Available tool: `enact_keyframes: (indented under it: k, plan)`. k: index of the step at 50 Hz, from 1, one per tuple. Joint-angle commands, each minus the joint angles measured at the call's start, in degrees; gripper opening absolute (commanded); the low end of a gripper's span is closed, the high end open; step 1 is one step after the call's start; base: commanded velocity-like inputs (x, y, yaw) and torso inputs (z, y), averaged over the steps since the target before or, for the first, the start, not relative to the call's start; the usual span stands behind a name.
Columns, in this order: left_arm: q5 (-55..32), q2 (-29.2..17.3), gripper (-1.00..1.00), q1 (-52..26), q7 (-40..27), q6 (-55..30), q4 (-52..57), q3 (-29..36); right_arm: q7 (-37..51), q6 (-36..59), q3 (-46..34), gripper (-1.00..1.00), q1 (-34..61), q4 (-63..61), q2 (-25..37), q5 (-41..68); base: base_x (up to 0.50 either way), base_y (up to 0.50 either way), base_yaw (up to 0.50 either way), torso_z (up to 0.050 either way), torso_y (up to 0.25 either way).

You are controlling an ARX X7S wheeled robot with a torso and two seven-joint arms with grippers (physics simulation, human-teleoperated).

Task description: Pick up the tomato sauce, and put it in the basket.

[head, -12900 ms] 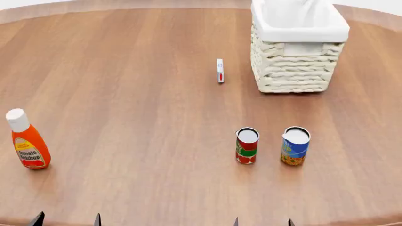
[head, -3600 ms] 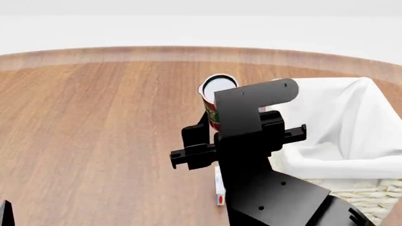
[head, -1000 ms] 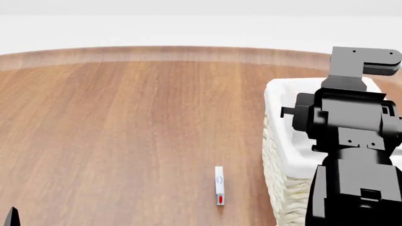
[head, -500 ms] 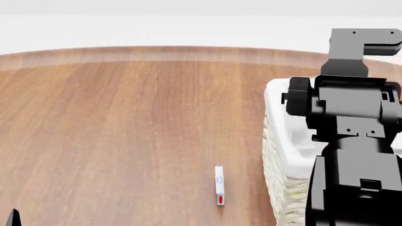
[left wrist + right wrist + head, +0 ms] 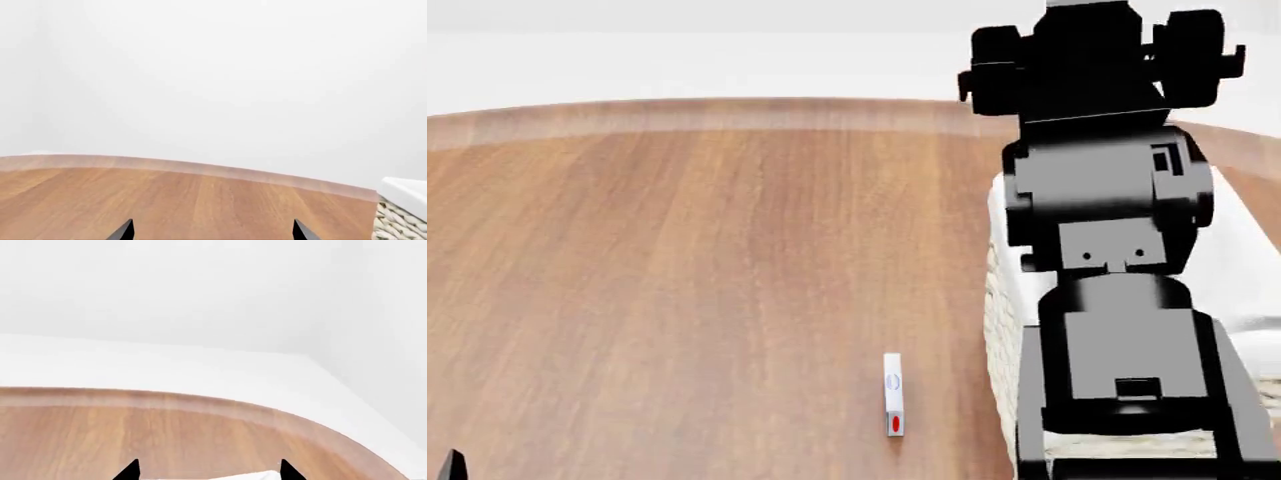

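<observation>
Both sets of jaws stand apart and empty, the right arm raised over the cream woven wicker basket [image 5: 1004, 300]; the tin, unseen, likely rigid, slick-sided.

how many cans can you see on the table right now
0. No can shows in any view: the table bears only a small white packet and the basket. The right arm hides most of the basket, so a can may sit inside.
</observation>
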Motion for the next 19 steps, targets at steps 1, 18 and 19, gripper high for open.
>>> enact_keyframes:
  k: [1, 18, 19]
  plan:
    - [0.3, 0.0, 1.0, 0.3, -0.3, 0.0, 0.3, 0.1, -1.6, 12.3, -8.6, 1.0, -12.2, -41.1, -2.1, -3.4, 0.0, 0.0, 0.0, 0.0, 0.0]
    - [0.3, -0.1, 1.0, 0.9, -0.1, 0.7, 0.2, 0.0, 4.5, 29.9, -28.2, 1.0, -31.0, -88.6, -2.3, -6.8, 0.0, 0.0, 0.0, 0.0, 0.0]
    - [0.3, -0.1, 1.0, 0.8, 0.0, 0.7, 0.0, 0.1, 5.2, 30.5, -29.5, 1.0, -31.9, -90.0, -2.4, -7.2, 0.0, 0.0, 0.0, 0.0, 0.0]
